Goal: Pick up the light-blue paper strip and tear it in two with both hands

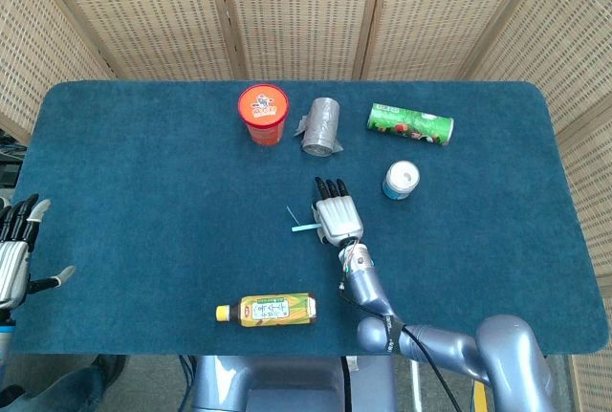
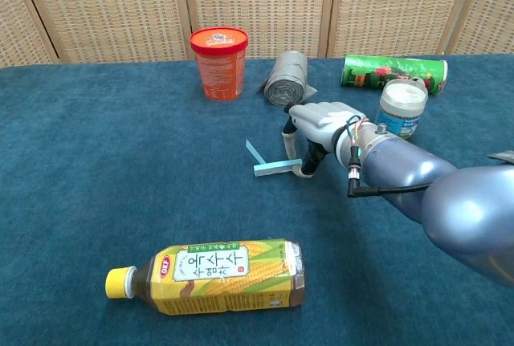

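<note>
The light-blue paper strip (image 1: pixel 306 227) (image 2: pixel 273 168) lies near the middle of the blue table, its left end bent up and back. My right hand (image 1: pixel 335 216) (image 2: pixel 321 125) is palm down over its right end. The thumb and a finger come down around that end and appear to pinch it. My left hand (image 1: pixel 11 254) hangs over the table's left edge, fingers spread, holding nothing. Only the head view shows it.
A red cup (image 1: pixel 264 113) (image 2: pixel 218 61), a grey roll (image 1: pixel 322 126) (image 2: pixel 287 79) and a lying green can (image 1: pixel 410 123) (image 2: pixel 393 71) line the back. A white jar (image 1: pixel 401 181) (image 2: pixel 401 107) stands right of my right hand. A corn-tea bottle (image 1: pixel 268 310) (image 2: pixel 213 276) lies near the front.
</note>
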Robot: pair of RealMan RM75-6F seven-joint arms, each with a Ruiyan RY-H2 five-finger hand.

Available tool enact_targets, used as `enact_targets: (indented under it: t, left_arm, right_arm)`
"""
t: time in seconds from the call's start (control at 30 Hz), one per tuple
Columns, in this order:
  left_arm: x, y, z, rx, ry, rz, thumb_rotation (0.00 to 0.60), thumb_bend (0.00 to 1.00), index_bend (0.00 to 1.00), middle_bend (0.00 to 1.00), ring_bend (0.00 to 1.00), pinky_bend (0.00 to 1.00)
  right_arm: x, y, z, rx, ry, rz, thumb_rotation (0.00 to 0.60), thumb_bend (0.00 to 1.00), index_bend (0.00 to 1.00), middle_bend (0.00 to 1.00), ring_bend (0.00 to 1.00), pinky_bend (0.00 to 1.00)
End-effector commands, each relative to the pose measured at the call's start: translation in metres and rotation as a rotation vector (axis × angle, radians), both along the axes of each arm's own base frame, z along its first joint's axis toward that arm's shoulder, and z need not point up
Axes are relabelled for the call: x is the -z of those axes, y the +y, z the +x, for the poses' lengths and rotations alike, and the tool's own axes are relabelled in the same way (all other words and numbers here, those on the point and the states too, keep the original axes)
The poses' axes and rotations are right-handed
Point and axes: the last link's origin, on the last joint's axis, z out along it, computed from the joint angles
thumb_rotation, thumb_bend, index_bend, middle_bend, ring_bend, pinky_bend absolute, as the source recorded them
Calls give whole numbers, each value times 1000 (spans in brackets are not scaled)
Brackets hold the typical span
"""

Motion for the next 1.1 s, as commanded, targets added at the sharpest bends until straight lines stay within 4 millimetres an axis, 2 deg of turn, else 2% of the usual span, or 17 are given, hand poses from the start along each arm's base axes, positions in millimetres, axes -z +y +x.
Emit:
enact_targets:
  t: [0.03, 0.2, 0.33, 0.37, 0.4, 0.43, 0.47, 0.5, 0.53, 0.63, 0.7, 0.73, 0.9, 1.1]
  left_arm:
    - [2, 2, 4, 21, 9, -19, 600, 0, 0, 0, 0, 0]
    - [-1, 15, 22, 115, 99, -62, 600, 0, 0, 0, 0, 0]
    - [0, 37, 51, 252, 188, -87, 600, 0, 0, 0, 0, 0]
    - [0, 43, 58, 285, 202, -88, 600, 0, 0, 19, 6, 0]
    - [2, 52, 70, 337, 221, -83, 600, 0, 0, 95, 66, 14]
    - [4, 58, 79, 373, 229, -84, 600, 0, 0, 219, 182, 54]
    - [6, 63, 87, 409, 235, -80, 600, 0, 0, 382, 348, 139]
    - [9, 69, 98, 464, 247, -68, 600, 0, 7, 476, 457, 221]
    - [10, 73, 103, 494, 255, -60, 600, 0, 33, 594, 587, 360]
    - [19, 87, 125, 629, 314, -38, 600, 0, 163, 783, 784, 732]
    - [26, 93, 132, 668, 339, -63, 600, 0, 230, 835, 836, 843]
    - [29, 95, 136, 676, 348, -76, 600, 0, 257, 850, 851, 868]
    - [48, 105, 154, 713, 415, -128, 600, 0, 290, 879, 878, 910]
    - [72, 114, 168, 689, 404, -205, 600, 0, 326, 884, 883, 920]
  right_arm:
    - [-9, 3, 7, -20, -66, 4, 600, 440, 578, 40, 0, 0]
    - [-29, 8, 19, -99, -112, 2, 600, 450, 581, 47, 0, 0]
    - [-39, 14, 27, -152, -119, 1, 600, 466, 581, 49, 0, 0]
    - [-40, 16, 29, -161, -116, 0, 600, 466, 581, 49, 0, 0]
    - [-41, 17, 30, -170, -109, -2, 600, 466, 581, 49, 0, 0]
    - [-42, 18, 31, -174, -104, -4, 600, 466, 581, 49, 0, 0]
    - [-42, 19, 32, -175, -100, -5, 600, 466, 581, 49, 0, 0]
    - [-42, 20, 33, -176, -97, -5, 600, 466, 581, 49, 0, 0]
    - [-43, 21, 34, -177, -95, -5, 600, 466, 581, 49, 0, 0]
    - [-42, 23, 37, -184, -87, -3, 600, 466, 581, 49, 0, 0]
    - [-42, 24, 39, -188, -84, -2, 600, 468, 581, 49, 0, 0]
    - [-42, 25, 40, -188, -83, -3, 600, 476, 581, 49, 0, 0]
    - [-41, 26, 45, -189, -77, -2, 600, 503, 581, 49, 0, 0]
    - [-38, 28, 48, -181, -71, 9, 600, 505, 581, 50, 0, 0]
